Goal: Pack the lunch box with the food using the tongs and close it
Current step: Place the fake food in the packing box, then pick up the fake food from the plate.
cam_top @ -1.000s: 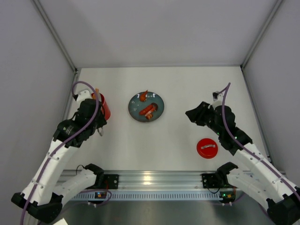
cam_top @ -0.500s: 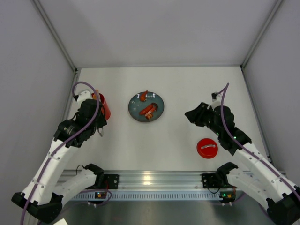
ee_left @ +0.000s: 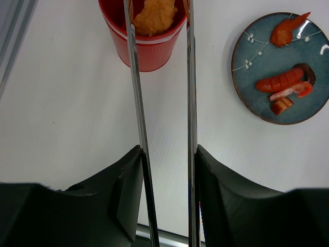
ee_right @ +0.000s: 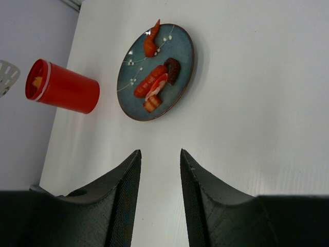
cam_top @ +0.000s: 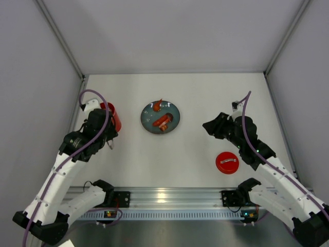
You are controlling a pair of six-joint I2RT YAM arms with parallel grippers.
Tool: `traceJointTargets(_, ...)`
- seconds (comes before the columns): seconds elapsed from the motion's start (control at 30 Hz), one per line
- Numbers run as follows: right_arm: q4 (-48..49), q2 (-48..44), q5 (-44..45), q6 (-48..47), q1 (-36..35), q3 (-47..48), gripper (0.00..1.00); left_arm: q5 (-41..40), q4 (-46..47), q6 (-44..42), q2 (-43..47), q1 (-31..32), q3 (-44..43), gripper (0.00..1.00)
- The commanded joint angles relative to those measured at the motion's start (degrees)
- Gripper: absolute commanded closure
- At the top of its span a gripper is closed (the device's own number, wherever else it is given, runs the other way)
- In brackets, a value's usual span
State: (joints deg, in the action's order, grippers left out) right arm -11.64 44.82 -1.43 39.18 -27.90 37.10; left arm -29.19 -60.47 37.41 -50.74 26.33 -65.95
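Left gripper pinches the slim silver metal tongs, tips ahead over the red cylindrical lunch box, orange food piece inside. Right gripper hangs spread and empty, blue-grey round plate ahead

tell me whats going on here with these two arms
The left gripper holds the silver tongs, their tips spread over the red lunch box, where an orange piece already sits. Sausage bits and an orange wedge lie on the blue plate. The right gripper hangs open and empty; the red lid lies on the table beside that arm.
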Motion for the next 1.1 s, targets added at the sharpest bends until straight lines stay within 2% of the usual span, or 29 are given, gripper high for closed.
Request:
traceJointTargets(0.0,3.29,0.27,-0.5,0.11,-0.84,-0.01,0.64,-1.4,2.02,-0.32,0.73,-0.22,-0.58,0.52)
traceJointTargets(0.4,3.03,0.62,-0.24,-0.33,-0.84,0.6,0.64,-0.26,3.07,-2.42,-1.2,-0.22,-3.03,0.52)
traceJointTargets(0.73,1.27,0.18,0.9,-1.03,-0.84,1.92,0.64,12.3,5.27,-10.16,-11.21,-0.05,-12.53,0.58)
traceJointTargets(0.87,0.66,0.27,1.17,-1.3,-0.84,2.62,0.64,20.29,8.16,-12.0,-13.5,1.62,-11.75,0.58)
traceJointTargets(1.07,0.21,0.45,1.17,-1.39,-0.84,2.98,0.64,22.69,11.07,-12.27,-17.11,8.73,-8.85,0.55)
